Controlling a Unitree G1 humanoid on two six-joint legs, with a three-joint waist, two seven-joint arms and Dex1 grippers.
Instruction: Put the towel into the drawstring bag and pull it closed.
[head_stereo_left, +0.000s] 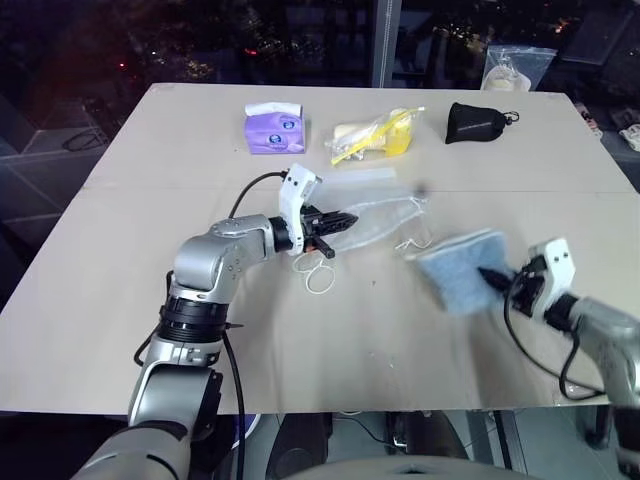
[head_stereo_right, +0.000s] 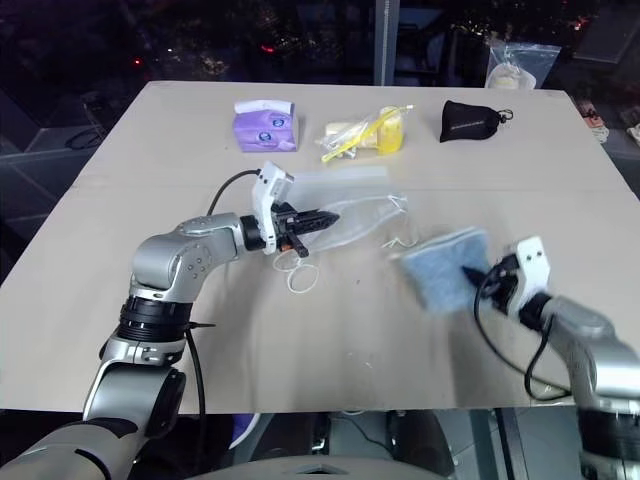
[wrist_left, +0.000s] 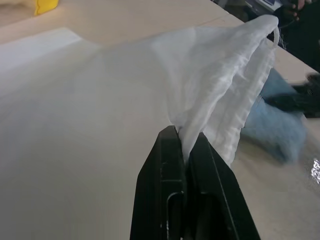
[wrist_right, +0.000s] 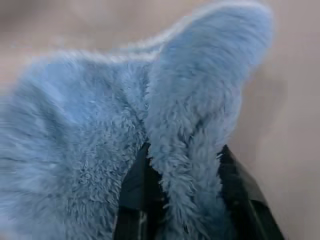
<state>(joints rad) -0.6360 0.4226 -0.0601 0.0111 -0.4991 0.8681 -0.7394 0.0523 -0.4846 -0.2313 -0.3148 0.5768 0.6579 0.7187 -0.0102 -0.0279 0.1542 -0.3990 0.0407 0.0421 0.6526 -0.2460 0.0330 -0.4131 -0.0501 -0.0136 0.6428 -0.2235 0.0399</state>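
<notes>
A blue-grey towel (head_stereo_left: 458, 270) lies at the right of centre on a table (head_stereo_left: 120, 290), a fold of it pinched between the right gripper's (head_stereo_left: 497, 277) fingers. Just left of it, mid-frame, the white bag (head_stereo_left: 385, 215) lies flat, one edge clamped in the left gripper's (head_stereo_left: 340, 221) pressed-together fingers. Along the top edge sit a purple tissue pack (head_stereo_left: 274, 129), a yellow packet (head_stereo_left: 377, 135) and a black pouch (head_stereo_left: 476, 121)
</notes>
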